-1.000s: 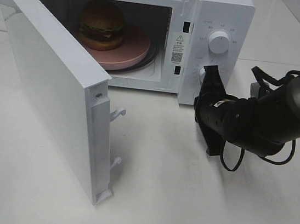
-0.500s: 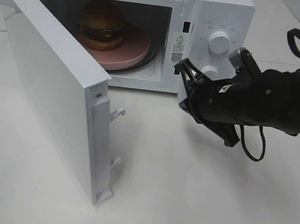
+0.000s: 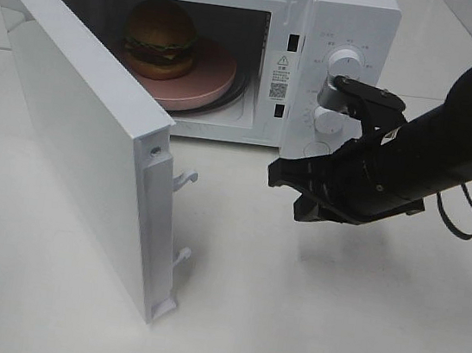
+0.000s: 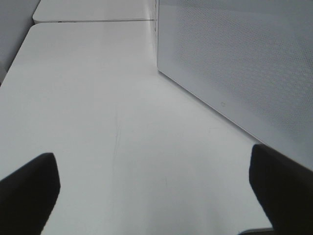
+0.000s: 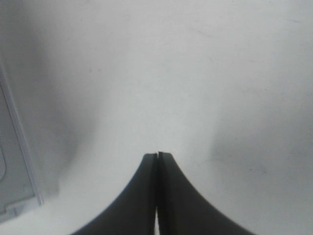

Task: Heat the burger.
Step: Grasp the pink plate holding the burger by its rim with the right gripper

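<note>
The burger [image 3: 158, 38] sits on a pink plate [image 3: 213, 82] inside the microwave [image 3: 353, 18], toward the left of the cavity, so the food is already in the place where it must be heated. The door [image 3: 78, 121] stands wide open to the left in the high view, with its latch hooks facing out over the bench [image 3: 329, 328]. I think this is why the heating cannot begin yet: the door must be shut first, and only then a knob [image 3: 346, 67] on the panel turned. The right tool [image 3: 275, 174] hangs a little above the bench in front of the control panel, lower than the knobs and pointing toward the door side. Its two fingers are pressed together with nothing between them. Such a closed tip seems better for pushing the door than for grasping. The left tool [image 4: 152, 161] has its fingers far apart and holds nothing. It is low over the bench beside a dotted grey panel [image 4: 244, 63]; I cannot tell whether this is the door's outer face or a wall of the microwave.
</note>
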Robot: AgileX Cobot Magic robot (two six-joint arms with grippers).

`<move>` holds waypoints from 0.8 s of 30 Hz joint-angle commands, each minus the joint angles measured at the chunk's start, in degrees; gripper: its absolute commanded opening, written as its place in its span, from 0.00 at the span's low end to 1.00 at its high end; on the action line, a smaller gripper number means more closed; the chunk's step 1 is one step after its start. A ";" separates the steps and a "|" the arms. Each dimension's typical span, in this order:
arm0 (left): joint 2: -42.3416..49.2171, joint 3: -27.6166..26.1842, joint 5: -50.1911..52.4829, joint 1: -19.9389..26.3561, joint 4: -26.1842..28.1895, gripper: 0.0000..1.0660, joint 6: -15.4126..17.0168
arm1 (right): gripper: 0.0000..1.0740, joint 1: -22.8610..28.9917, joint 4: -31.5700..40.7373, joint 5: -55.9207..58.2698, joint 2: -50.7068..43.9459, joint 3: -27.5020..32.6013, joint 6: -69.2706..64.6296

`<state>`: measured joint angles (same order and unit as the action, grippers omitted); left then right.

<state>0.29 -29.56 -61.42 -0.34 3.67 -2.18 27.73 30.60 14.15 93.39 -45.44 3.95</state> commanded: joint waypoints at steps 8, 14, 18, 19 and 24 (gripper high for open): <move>0.23 0.00 -0.11 0.11 0.06 0.92 0.06 | 0.02 -0.34 -15.01 25.21 -2.18 -8.08 15.81; 0.23 0.00 -0.11 0.11 0.06 0.92 0.06 | 0.03 -0.34 -21.20 34.38 -2.52 -11.92 26.76; 0.23 0.00 -0.11 0.11 0.06 0.92 0.06 | 0.04 -0.34 -22.40 35.01 -2.86 -14.67 39.94; 0.23 0.00 -0.11 0.11 0.06 0.92 0.06 | 0.04 -0.34 -22.40 35.01 -2.86 -14.67 39.94; 0.23 0.00 -0.11 0.11 0.06 0.92 0.06 | 0.05 -0.29 -21.94 34.84 -2.86 -17.13 60.96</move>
<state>0.29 -29.56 -61.42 -0.34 3.67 -2.18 27.73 8.82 48.53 91.10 -61.76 54.37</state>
